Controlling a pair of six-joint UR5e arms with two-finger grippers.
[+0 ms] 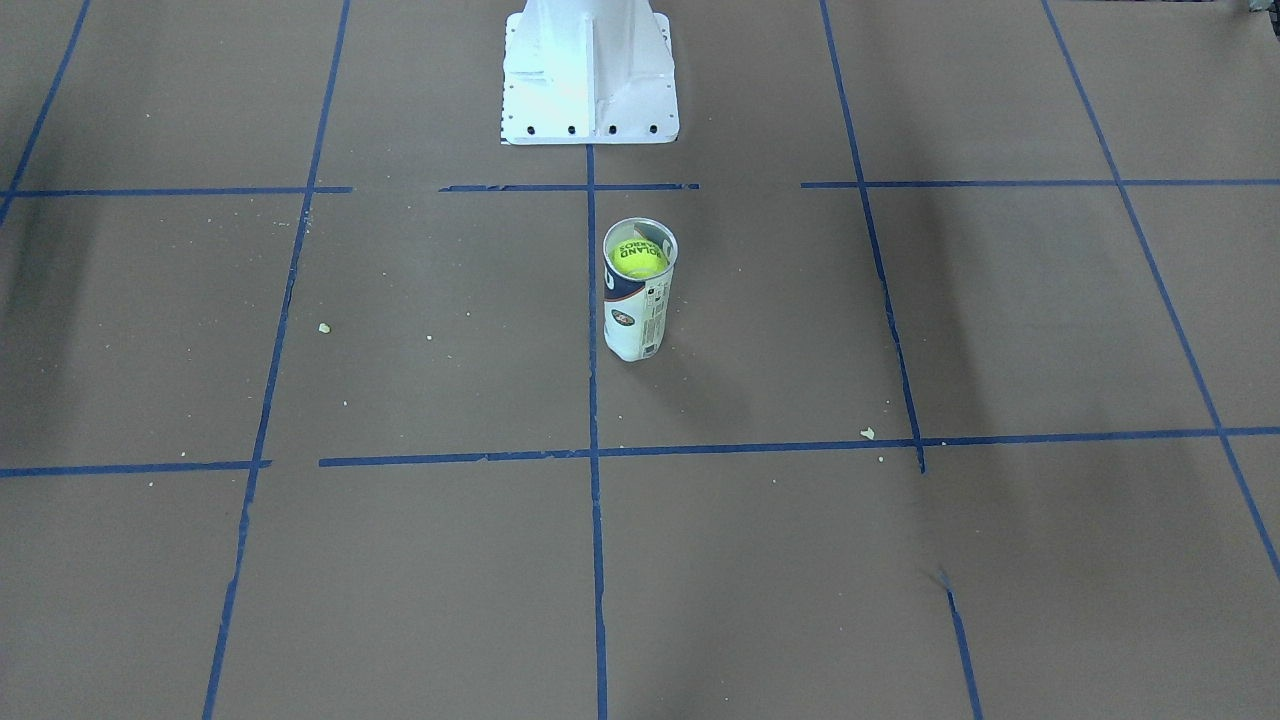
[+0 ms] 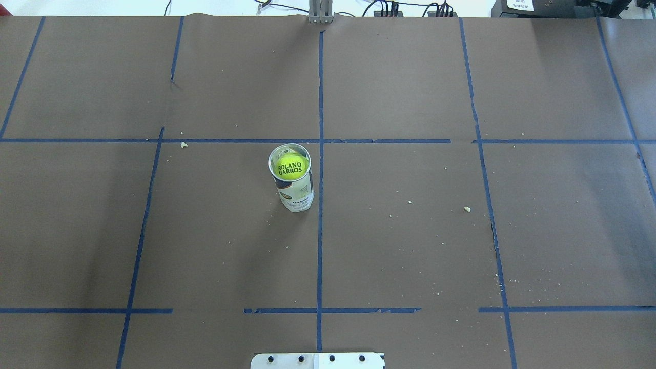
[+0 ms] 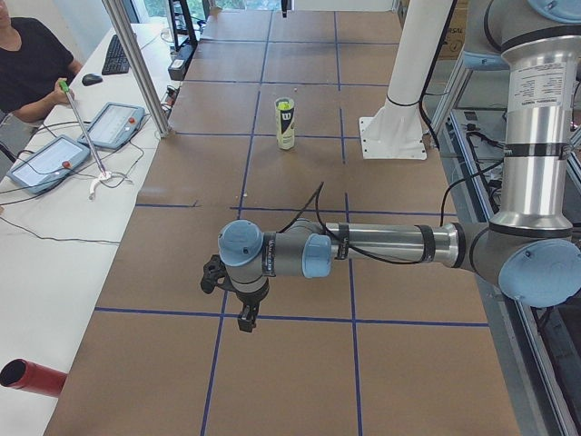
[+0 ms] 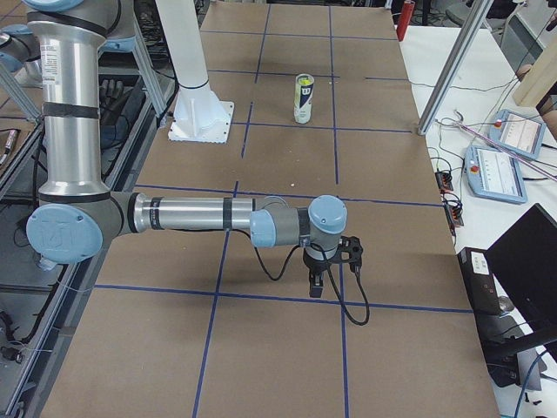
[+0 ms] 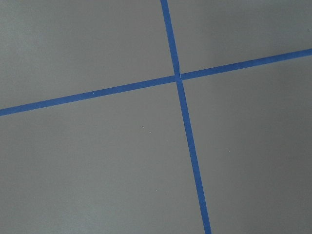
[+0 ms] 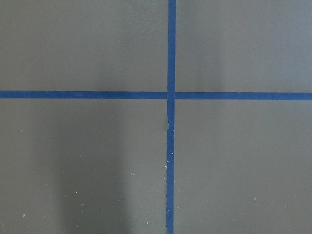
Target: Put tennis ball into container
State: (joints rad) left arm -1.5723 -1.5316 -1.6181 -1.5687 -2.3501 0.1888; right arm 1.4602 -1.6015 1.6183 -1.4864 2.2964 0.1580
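Note:
The container [image 2: 297,197] stands upright near the table's middle, just left of the centre tape line in the overhead view. The tennis ball [image 2: 292,165], with dark lettering facing up, sits inside its open top, also seen in the front view as the ball [image 1: 638,258] within the container [image 1: 640,315]. My left gripper [image 3: 245,318] shows only in the left side view, hanging well above the table's left end, far from the can [image 3: 285,123]. My right gripper [image 4: 316,287] shows only in the right side view, well above the right end. Both are open.
The white pedestal [image 1: 590,70] rises just behind the can on the robot's side. Blue tape lines [image 2: 320,230] grid the brown table cover. An operator [image 3: 27,64] sits at a side bench with tablets [image 3: 50,159]. A red cylinder [image 3: 32,377] lies on that bench.

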